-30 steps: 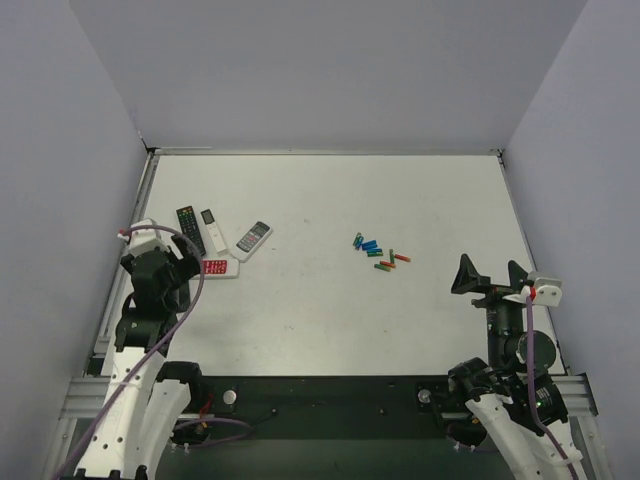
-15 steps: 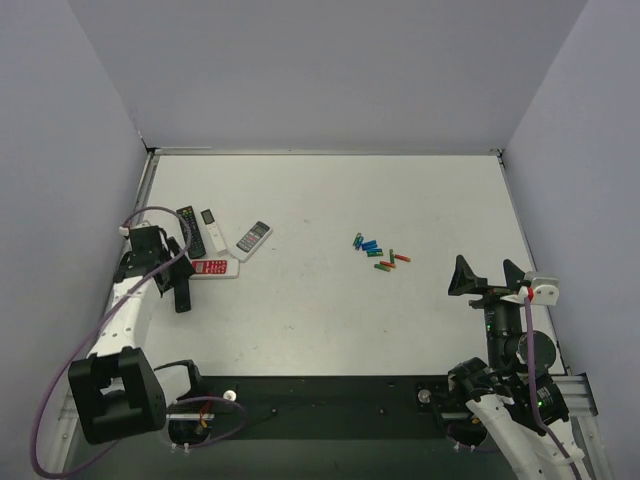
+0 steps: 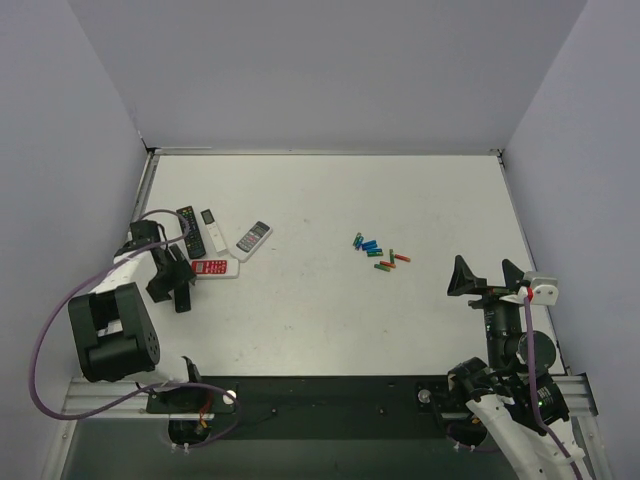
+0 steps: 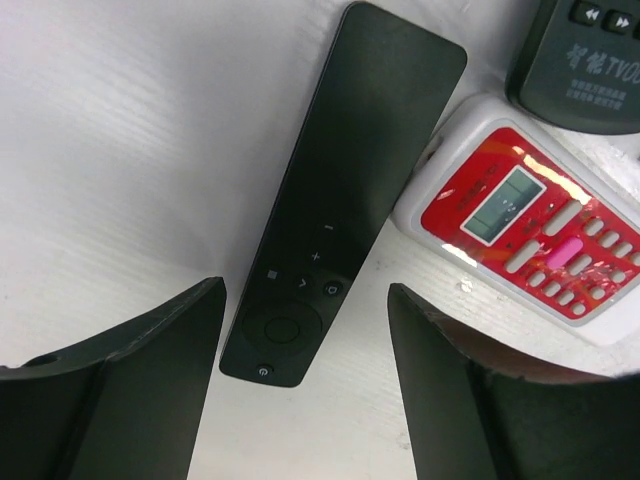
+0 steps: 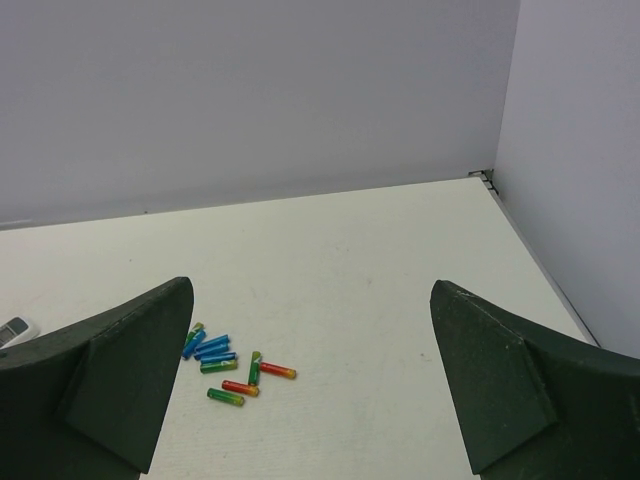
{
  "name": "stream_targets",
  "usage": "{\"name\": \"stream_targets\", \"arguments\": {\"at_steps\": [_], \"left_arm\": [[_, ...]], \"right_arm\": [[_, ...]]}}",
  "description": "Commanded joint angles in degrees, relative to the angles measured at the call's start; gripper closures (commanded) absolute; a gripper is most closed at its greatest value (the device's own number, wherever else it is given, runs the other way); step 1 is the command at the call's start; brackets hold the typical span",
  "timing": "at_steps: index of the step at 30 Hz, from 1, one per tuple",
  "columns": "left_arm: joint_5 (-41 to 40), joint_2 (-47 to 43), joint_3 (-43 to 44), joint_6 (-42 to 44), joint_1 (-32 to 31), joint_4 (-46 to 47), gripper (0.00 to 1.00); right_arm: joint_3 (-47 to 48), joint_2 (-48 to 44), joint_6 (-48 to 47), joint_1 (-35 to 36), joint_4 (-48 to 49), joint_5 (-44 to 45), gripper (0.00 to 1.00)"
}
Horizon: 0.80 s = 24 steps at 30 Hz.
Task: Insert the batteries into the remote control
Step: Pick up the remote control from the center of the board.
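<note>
Lowered since 1 second ago, the left gripper (image 4: 305,297) now hangs close over the slim black rectangular plastic remote control (image 4: 345,180). Its 2 fingers are spread apart on either side of the remote's near end, not touching it. That remote lies flat at the left of the white table (image 3: 320,320), just beside a red-and-white remote (image 4: 520,230). The tiny orange-red, green and blue cylinder batteries (image 5: 232,366) lie scattered mid-table, close together. The right gripper (image 5: 310,300), unmoved, stands wide open.
</note>
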Motion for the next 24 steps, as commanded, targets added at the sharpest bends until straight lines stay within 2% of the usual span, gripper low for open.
{"name": "stream_targets", "arguments": {"at_steps": [1,7,13,15,20,24], "left_arm": [[0.8,3.7,4.4,2.1,-0.5,-0.9,0.24],[-2.5,8.7,6.8,2.8,-2.3,-2.7,0.29],[-2.3,10.1,6.9,3.0,-2.6,-2.5,0.35],[-1.8,10.9,7.2,3.3,-3.0,-2.7,0.41],[-1.3,10.0,6.8,3.5,-3.3,-2.3,0.48],[-0.6,8.2,6.2,3.7,-3.6,-1.8,0.60]], "right_arm": [[-0.1,-1.1,0.1,0.7,2.6,0.3,0.00],[-0.2,-1.2,0.1,0.8,2.7,0.5,0.00],[-0.3,-1.7,0.0,0.9,2.9,1.1,0.00],[-0.5,-2.1,0.0,0.8,3.3,1.2,0.00],[-0.5,-2.3,0.0,0.8,3.3,1.4,0.00],[-0.5,-2.6,0.1,0.8,3.1,1.7,0.00]]}}
